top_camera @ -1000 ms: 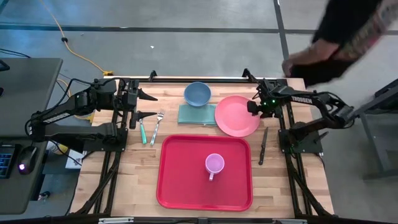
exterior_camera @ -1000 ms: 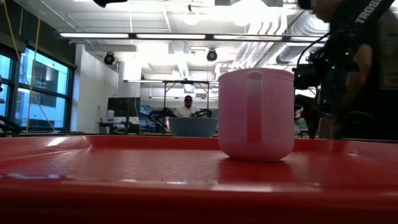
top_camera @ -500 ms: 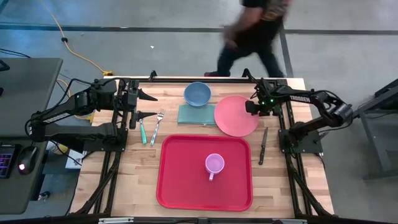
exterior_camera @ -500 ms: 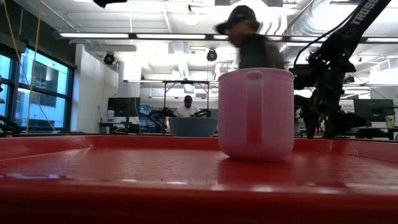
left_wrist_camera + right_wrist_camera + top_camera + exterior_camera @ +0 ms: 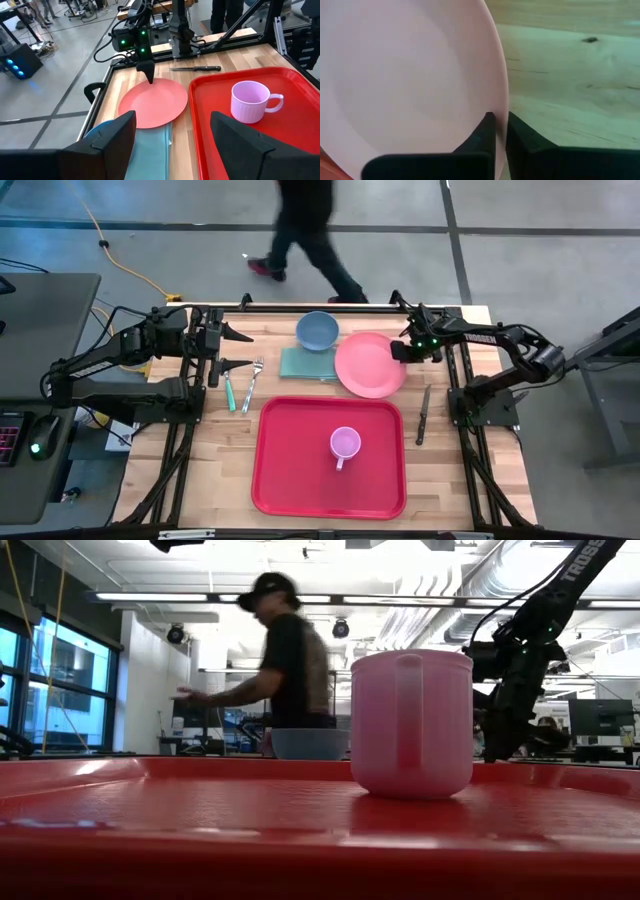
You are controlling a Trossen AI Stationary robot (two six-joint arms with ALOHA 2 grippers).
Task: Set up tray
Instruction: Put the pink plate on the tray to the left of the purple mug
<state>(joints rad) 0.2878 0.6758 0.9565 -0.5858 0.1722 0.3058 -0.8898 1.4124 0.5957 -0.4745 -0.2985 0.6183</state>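
The red tray lies at the table's near middle with a pink cup standing upright on it. Just beyond the tray lies a round pink plate; its left part overlaps a teal napkin. My right gripper is shut on the plate's right rim. My left gripper hangs open at the far left, above the table, with nothing between its fingers. My right gripper pinches the plate's rim on the side toward the table's right edge, one finger over the plate's inner face and one outside it. The fingers point down from above. The plate lies low and about flat, its left part over the napkin.
A blue bowl stands beyond the napkin. A fork and a teal-handled utensil lie left of the tray, a dark knife right of it. A person walks past beyond the far edge.
My right gripper has moved toward the table's left edge, and the plate has slid with it, farther over the napkin. The person behind the table has walked from right to left.
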